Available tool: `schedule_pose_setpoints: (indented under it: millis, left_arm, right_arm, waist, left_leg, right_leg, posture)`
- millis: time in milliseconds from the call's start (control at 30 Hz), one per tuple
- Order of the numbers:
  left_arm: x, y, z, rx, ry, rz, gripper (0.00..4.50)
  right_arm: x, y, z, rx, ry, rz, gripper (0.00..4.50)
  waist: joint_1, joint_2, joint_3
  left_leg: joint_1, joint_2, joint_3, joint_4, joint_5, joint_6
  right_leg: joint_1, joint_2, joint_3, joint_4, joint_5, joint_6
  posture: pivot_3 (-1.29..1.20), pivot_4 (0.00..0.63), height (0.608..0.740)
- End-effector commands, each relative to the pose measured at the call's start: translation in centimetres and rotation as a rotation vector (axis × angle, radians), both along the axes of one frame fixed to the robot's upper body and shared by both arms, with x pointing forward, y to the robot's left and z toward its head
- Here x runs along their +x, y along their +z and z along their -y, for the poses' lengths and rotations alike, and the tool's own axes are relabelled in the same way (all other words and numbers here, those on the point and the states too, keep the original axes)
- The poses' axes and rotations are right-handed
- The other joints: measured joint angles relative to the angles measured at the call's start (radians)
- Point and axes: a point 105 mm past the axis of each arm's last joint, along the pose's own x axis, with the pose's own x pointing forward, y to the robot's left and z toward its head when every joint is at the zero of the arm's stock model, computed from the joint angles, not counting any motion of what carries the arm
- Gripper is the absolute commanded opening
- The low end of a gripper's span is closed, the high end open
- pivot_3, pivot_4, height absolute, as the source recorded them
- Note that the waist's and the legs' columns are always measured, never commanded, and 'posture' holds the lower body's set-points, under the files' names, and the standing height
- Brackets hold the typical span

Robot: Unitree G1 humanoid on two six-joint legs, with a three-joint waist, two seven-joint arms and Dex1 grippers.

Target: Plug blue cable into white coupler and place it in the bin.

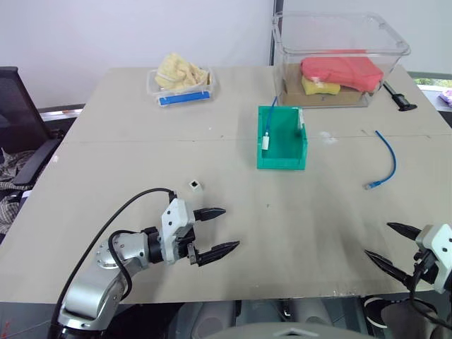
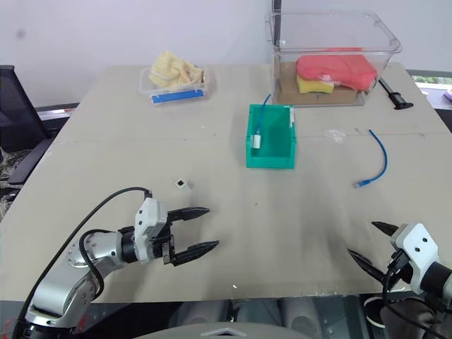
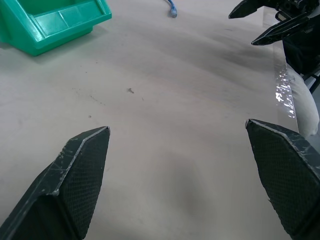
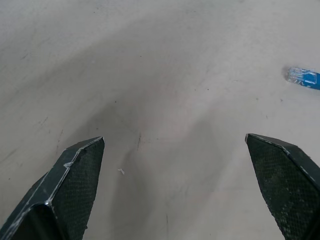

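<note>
Looking down over the table [image 1: 106, 141], we find both arms held low near its front edge with nothing in either gripper. The left gripper [image 1: 214, 230] has its two black fingers spread wide, hovering just above the tabletop. The white coupler [image 1: 194, 186] sits on the table just beyond it, apart from the fingers, dark socket facing up. The right gripper [image 1: 393, 244] is at the front right corner, jaws likewise wide apart and empty.

The blue cable [image 1: 385, 159] lies loose on the right side of the table, curved, one plug end [image 4: 302, 76] pointing toward the front; it is well apart from the coupler and clear of both grippers. The bin [image 1: 282, 138], green, stands near the table's middle, between coupler and cable but farther back. We note a small white piece with a thin blue lead already inside it, against its left wall.

Behind the bin is a large clear tub [image 1: 339, 49] holding red and yellow items. At the back left is a small clear tray [image 1: 181, 83] with a blue strip and yellowish contents. A black tool [image 1: 397, 97] lies right of the tub.
</note>
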Motion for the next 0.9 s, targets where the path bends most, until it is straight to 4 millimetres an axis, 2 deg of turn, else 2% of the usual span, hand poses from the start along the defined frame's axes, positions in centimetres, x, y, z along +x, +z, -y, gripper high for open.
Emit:
schedule_pose_setpoints:
  millis: [33,267,300,433,500,600,667,800,900]
  left_arm:
    - [0.3,0.9,-0.1,-0.018,0.011,0.040,4.46]
    - [1.7,2.2,0.7,-0.127,0.094,0.010,4.46]
    - [1.7,2.7,1.1,-0.158,0.091,-0.008,4.46]
    - [0.7,3.6,2.4,-0.167,-0.009,-0.019,4.46]
    - [-0.2,3.2,2.6,-0.097,-0.089,0.048,4.46]
    - [-0.3,3.3,2.5,-0.081,-0.112,0.086,4.46]
    - [-0.3,3.3,2.5,-0.079,-0.116,0.096,4.46]
    - [-0.5,3.5,2.8,-0.078,-0.125,0.116,4.46]
    - [-0.5,3.8,3.0,-0.077,-0.121,0.126,4.46]
  right_arm:
    - [0.7,1.3,0.6,-0.041,0.018,0.063,4.46]
    - [3.2,2.2,1.1,-0.085,0.005,0.113,4.46]
    - [3.9,2.3,1.5,-0.139,0.001,0.102,4.46]
    - [6.5,3.2,2.9,-0.215,-0.004,0.031,4.46]
    - [8.1,4.0,3.1,-0.288,0.060,0.023,4.46]
    - [10.7,4.7,3.5,-0.455,0.175,0.020,4.46]
    - [12.1,4.6,3.7,-0.541,0.227,0.021,4.46]
    - [14.9,4.2,4.1,-0.689,0.349,-0.002,4.46]
    - [16.1,3.8,4.3,-0.770,0.429,-0.049,4.46]
  waist:
    - [0.001,0.000,0.000]
    - [-0.001,0.000,0.001]
    - [-0.001,0.000,0.001]
    - [-0.007,0.000,0.002]
    - [-0.010,-0.001,0.002]
    - [-0.006,-0.002,0.002]
    - [-0.010,0.004,0.006]
    - [-0.011,0.003,0.007]
    - [-0.010,0.003,0.007]
  left_leg:
    - [0.000,0.000,0.000,0.000,0.000,0.000]
    - [0.000,0.000,0.000,0.001,0.000,0.000]
    - [0.000,0.000,0.000,0.001,0.000,0.000]
    - [-0.001,-0.001,0.001,0.002,0.000,0.000]
    - [0.000,-0.001,0.002,0.001,0.000,0.000]
    - [0.000,-0.001,0.003,0.001,0.000,0.000]
    - [-0.001,0.000,0.005,0.001,0.000,0.000]
    - [-0.001,0.000,0.009,0.001,0.000,0.000]
    - [-0.005,0.000,0.008,0.001,0.001,-0.001]
  right_leg:
    - [0.000,0.000,0.000,0.000,0.000,0.000]
    - [0.000,0.000,0.000,0.000,0.001,0.001]
    - [0.000,0.000,0.000,0.000,0.003,0.002]
    - [0.000,0.000,0.001,0.000,0.005,0.000]
    - [0.000,0.000,0.002,0.000,0.005,-0.001]
    - [0.000,0.001,0.001,0.000,0.004,-0.002]
    - [-0.001,0.002,0.000,-0.001,0.004,-0.003]
    - [-0.001,0.001,0.002,-0.002,0.007,-0.001]
    - [-0.004,0.001,0.000,-0.003,0.008,0.000]
  posture:
    - [0.00,0.150,0.739]
    - [0.00,0.150,0.739]
    - [0.00,0.150,0.739]
    - [0.00,0.150,0.739]
    - [0.00,0.150,0.739]
    - [0.00,0.150,0.739]
    - [0.00,0.150,0.739]
    - [0.00,0.150,0.739]
    - [0.00,0.150,0.739]
